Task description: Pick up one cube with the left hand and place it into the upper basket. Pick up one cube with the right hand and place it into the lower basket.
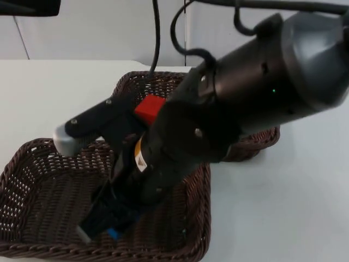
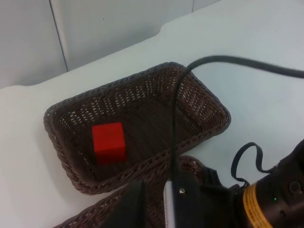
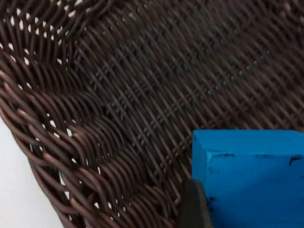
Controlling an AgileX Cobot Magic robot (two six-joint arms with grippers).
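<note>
Two baskets, two cubes. The red cube (image 2: pixel 109 142) lies in the upper basket (image 2: pixel 209 107). The right gripper (image 1: pixel 101 226), inside the lower basket (image 1: pixel 32 164), grips the blue cube (image 3: pixel 249 178), whose faces the right wrist view shows. Left gripper's grip: cannot tell.

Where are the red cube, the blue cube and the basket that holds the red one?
red cube (image 2: pixel 109 142): left wrist view, front face.
blue cube (image 3: pixel 251 175): right wrist view, side face.
upper basket (image 2: pixel 209 102): left wrist view, woven side wall.

Blue cube (image 3: pixel 249 175) against dark wicker basket (image 3: pixel 118 95) floor
</note>
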